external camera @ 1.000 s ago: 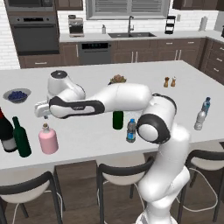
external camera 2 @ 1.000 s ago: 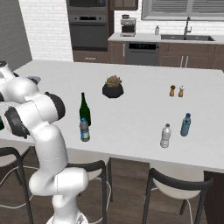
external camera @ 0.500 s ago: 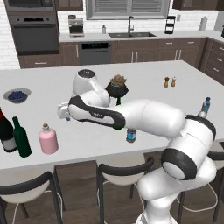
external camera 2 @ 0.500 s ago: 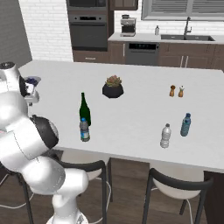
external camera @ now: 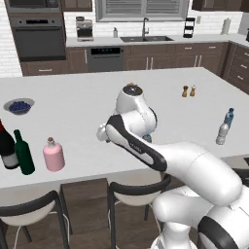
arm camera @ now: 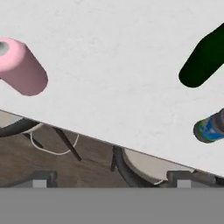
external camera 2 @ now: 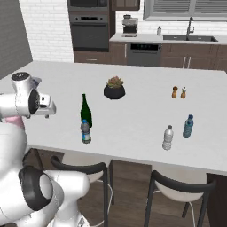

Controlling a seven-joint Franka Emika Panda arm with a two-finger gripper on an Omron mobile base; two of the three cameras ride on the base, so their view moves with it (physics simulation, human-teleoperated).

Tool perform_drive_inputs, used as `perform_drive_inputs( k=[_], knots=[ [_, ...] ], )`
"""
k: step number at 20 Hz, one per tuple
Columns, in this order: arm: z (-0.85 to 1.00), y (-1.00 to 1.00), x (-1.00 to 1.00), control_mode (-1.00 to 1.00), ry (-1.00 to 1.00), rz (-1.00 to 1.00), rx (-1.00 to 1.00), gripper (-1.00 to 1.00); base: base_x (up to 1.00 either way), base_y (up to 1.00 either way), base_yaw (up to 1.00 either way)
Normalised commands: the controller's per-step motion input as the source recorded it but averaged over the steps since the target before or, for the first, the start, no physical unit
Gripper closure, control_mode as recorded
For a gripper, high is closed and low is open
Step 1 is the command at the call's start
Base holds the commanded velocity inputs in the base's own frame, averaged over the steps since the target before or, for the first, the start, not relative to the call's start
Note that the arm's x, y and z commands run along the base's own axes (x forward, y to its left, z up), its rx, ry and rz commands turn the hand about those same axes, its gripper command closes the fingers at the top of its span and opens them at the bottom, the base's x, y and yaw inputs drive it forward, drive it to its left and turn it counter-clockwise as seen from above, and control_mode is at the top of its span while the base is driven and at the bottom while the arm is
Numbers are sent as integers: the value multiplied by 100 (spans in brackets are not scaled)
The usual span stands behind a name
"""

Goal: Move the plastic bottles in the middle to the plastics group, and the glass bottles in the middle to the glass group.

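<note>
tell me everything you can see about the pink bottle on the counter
The pink bottle is squat and round with a short neck and a pale stopper, opaque and glossy like tinted glass. It stands upright near the front edge of the white counter, beside a dark green bottle but apart from it. Nothing grips it; only its base meets the counter. The hand view shows it from above.

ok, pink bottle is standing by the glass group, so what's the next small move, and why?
Probably swing the open gripper over to the slim green bottle. The pink bottle stands free beside the red-top bottle and the stocky green bottle. Nothing sits between the jaws. The slim green bottle and the water bottle are both mid-counter, unsorted.
</note>
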Motion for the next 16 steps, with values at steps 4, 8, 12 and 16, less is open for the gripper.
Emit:
perform_drive_inputs(
  k=[4, 8, 12, 16],
  knots=[
    [11, -100, -21, -100, 7, 0, -4, -100, 0, 0, 0],
    [7, -100, 5, -100, 18, 0, -1, -100, 0, 0, 0],
    [0, -100, 3, -100, 16, 0, -1, -100, 0, 0, 0],
    [-5, -95, 16, -100, 12, 0, -3, -100, 0, 0, 0]
  ],
)
